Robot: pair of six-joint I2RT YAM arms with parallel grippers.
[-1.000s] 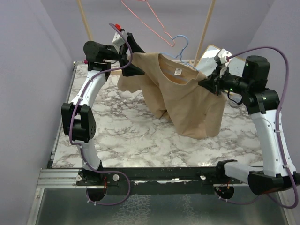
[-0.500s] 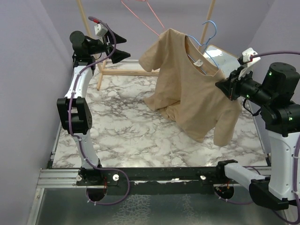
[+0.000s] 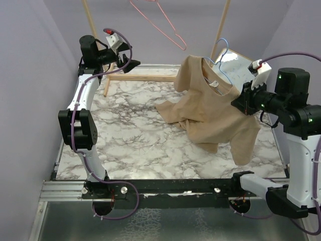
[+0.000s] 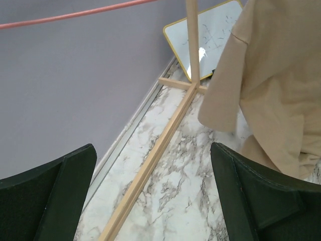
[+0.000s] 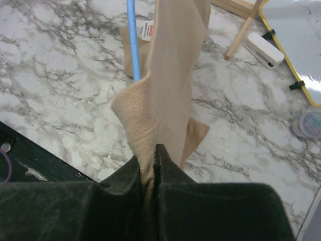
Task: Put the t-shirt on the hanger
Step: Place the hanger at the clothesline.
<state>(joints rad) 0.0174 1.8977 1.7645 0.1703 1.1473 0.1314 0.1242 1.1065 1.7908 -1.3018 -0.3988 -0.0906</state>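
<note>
Marble worktop, far-right corner: your right gripper pinches the t-shirt on the hanger, left gripper gaping empty, so the unsupported far shoulder may slip off.

1 t-shirt: tan, short-sleeved, hanging crumpled, white neck label showing. 1 hanger: light-blue wire, threaded through the collar, hook above.

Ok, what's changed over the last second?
The left claw drew back from the t-shirt to the left; it is now open and clear of the fabric. The shirt first lifted, then sagged lower. The right claw stays shut on the shirt, and the hanger is still inside the neck.
</note>
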